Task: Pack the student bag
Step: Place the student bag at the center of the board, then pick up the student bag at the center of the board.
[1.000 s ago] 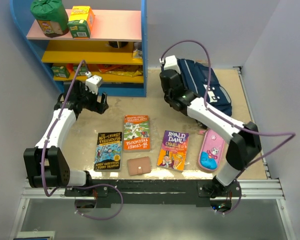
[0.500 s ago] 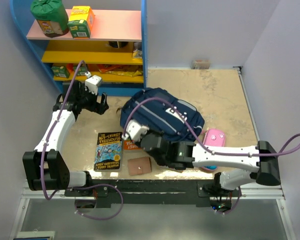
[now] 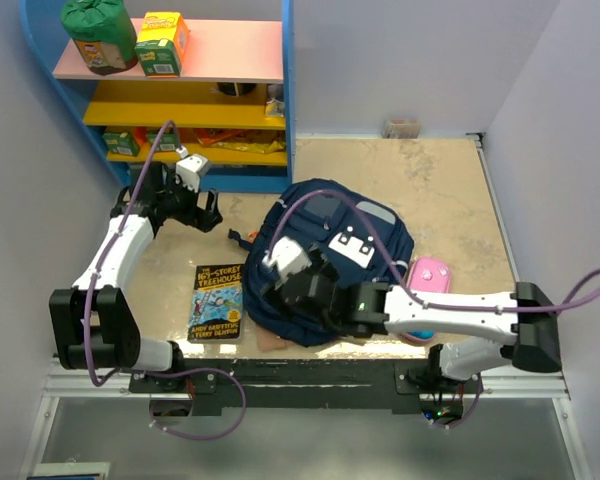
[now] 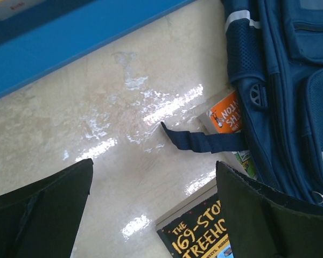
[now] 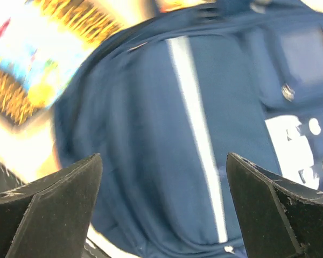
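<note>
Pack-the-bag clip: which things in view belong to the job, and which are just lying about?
Job in hand (the last three likely contents):
- student bag
- Treehouse book
- orange book, partly under the bag
- pink pencil case

Lying about:
- shelf unit
- green packet
- yellow-green carton
- small box

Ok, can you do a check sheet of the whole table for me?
Surface: beige table, shiny, no spills seen.
Job's things: student bag lying flat mid-table.
Clutter: Treehouse book beside bag; orange book tucked under it; pink pencil case at its right edge.
Grippers: left gripper open, empty; right gripper open over bag.
Cables: purple cable loops across bag.
Surroundings: blue shelf with packs behind.
</note>
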Available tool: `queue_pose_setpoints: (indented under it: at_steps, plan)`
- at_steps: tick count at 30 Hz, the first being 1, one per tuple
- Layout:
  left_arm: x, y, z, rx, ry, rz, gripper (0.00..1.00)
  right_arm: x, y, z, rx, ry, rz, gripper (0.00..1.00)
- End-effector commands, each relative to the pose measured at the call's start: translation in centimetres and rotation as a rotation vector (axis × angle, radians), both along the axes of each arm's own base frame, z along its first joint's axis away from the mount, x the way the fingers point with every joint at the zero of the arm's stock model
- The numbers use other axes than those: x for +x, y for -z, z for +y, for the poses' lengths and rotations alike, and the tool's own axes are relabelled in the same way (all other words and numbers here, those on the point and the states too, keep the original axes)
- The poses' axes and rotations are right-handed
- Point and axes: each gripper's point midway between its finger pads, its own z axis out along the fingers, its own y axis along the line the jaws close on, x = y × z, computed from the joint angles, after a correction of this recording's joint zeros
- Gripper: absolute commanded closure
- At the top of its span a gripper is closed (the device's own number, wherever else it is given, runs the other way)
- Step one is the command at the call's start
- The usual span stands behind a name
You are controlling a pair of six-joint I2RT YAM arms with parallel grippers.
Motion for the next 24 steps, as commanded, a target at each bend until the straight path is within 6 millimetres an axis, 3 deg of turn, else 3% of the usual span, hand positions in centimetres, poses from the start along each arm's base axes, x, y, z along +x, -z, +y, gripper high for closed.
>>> queue_pose_setpoints:
  at_steps: [1,2,8,12,14,17,24]
  plan:
    - [0.8,-0.6,-1.9,-0.064,0.103,-0.024,0.00,5.8,-4.2,-5.1,0.346,0.439,0.124,0.01]
    - [0.7,-0.3,-2.8,-0.069,0.130,-0.016,0.00,7.8,-4.0,-7.5,0.356,0.535,0.129,0.01]
    - [1.1,0.4,-8.4,-0.026,0.248,-0.035,0.00,12.1,-3.0,-16.3,0.466,0.796,0.158,0.01]
    - [2.7,1.1,-10.8,-0.059,0.272,-0.009,0.00,14.3,-0.4,-21.2,0.495,0.932,0.188,0.01]
    - [3.3,1.4,-11.5,-0.067,0.267,0.001,0.00,15.0,1.8,-23.7,0.480,1.010,0.210,0.02]
    - [4.7,2.6,-11.7,-0.070,0.232,0.006,0.00,15.9,4.4,-25.3,0.498,1.051,0.256,0.01]
    - [5.1,5.9,-12.5,-0.084,0.252,0.070,0.00,17.1,8.8,-25.0,0.538,1.049,0.347,0.01]
